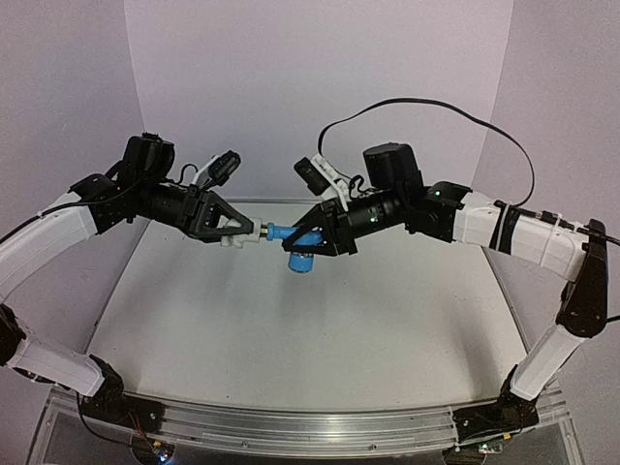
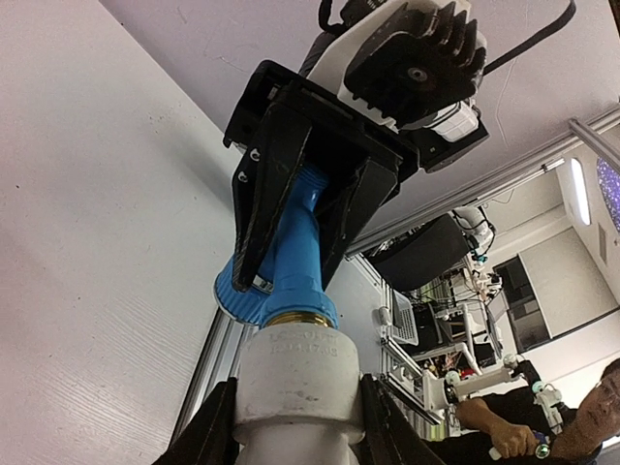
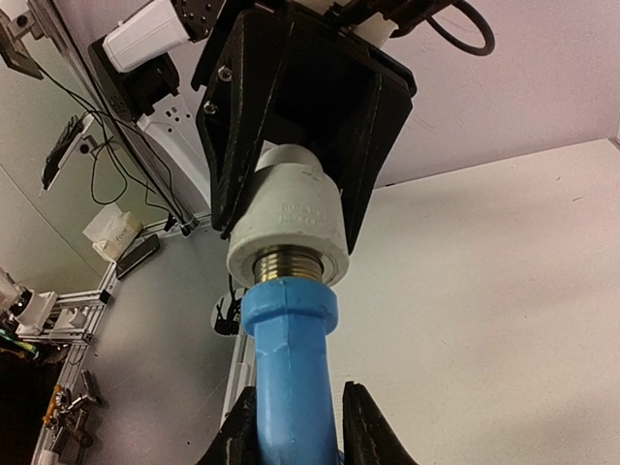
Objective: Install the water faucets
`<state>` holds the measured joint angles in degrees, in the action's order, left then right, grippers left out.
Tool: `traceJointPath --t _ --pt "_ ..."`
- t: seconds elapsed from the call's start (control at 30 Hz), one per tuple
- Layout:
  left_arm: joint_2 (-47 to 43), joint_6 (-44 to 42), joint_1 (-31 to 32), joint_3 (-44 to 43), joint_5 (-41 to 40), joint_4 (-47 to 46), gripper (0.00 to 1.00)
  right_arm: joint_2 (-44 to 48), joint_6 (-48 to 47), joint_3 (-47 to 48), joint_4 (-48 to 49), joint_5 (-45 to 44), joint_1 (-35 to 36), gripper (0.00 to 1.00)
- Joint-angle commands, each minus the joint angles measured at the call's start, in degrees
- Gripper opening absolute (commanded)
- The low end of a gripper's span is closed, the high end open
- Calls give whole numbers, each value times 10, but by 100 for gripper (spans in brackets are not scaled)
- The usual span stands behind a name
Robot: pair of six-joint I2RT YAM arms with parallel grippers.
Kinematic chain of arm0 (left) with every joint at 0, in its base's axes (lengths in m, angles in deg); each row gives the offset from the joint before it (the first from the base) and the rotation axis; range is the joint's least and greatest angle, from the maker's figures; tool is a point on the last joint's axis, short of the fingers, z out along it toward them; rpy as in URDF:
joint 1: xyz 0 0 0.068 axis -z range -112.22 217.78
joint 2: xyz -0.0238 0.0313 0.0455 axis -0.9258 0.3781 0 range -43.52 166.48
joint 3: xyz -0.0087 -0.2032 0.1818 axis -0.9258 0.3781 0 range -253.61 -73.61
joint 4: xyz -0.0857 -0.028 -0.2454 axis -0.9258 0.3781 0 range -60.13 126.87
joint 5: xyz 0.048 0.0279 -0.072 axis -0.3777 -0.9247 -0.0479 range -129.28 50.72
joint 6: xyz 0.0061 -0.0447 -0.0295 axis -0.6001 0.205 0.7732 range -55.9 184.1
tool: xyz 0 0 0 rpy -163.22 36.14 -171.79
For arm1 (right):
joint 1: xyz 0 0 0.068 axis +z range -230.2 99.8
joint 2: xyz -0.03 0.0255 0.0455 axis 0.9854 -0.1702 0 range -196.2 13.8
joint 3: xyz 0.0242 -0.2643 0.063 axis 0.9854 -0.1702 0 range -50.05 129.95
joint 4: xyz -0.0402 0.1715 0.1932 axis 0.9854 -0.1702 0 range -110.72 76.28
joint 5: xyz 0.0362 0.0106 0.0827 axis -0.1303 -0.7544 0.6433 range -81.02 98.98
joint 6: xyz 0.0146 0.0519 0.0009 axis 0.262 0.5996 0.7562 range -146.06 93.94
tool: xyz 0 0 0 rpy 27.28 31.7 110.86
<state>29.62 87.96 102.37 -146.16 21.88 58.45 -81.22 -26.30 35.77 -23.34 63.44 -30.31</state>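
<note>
You have the pale surface (image 1: 291,320) lying bare under both arms, from the back wall (image 1: 310,87) down to the aluminium rail (image 1: 310,424) along its near edge. Side walls close it in on the left and the right. The left arm (image 1: 58,232) and the right arm (image 1: 523,232) reach in from the two sides and meet above the rear middle of the surface, apart from all three walls. Nothing you are handling touches the surface.

Your left end effector (image 1: 242,232) points right, and its fingers are pinched on the white fitting (image 2: 300,373). The left wrist view shows a black finger (image 2: 208,426) against each side of that fitting. Your right end effector (image 1: 312,235) points left, with its fingers pressed together on the blue tap (image 1: 286,233). In the right wrist view they clamp the tap's body from both sides.

The two parts sit end to end on one line between the two end effectors. The tap's metal thread (image 3: 291,263) enters the mouth of the fitting, with several turns showing between the fitting's rim and the tap's blue collar. The tap's ribbed knob (image 1: 302,261) hangs below that line, clear of the surface.
</note>
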Motion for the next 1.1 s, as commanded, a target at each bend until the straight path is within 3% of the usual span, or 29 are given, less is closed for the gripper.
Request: traceJointPath --t 0.0,0.53,1.07 --pt "13 -47 28 -7 -60 10 0 -14 55 51 194 46 23 0" --pt "27 -270 54 -52 -122 109 0 -26 89 69 199 68 23 0" --pt "11 -492 84 -58 -163 109 0 -27 119 69 225 111 22 0"
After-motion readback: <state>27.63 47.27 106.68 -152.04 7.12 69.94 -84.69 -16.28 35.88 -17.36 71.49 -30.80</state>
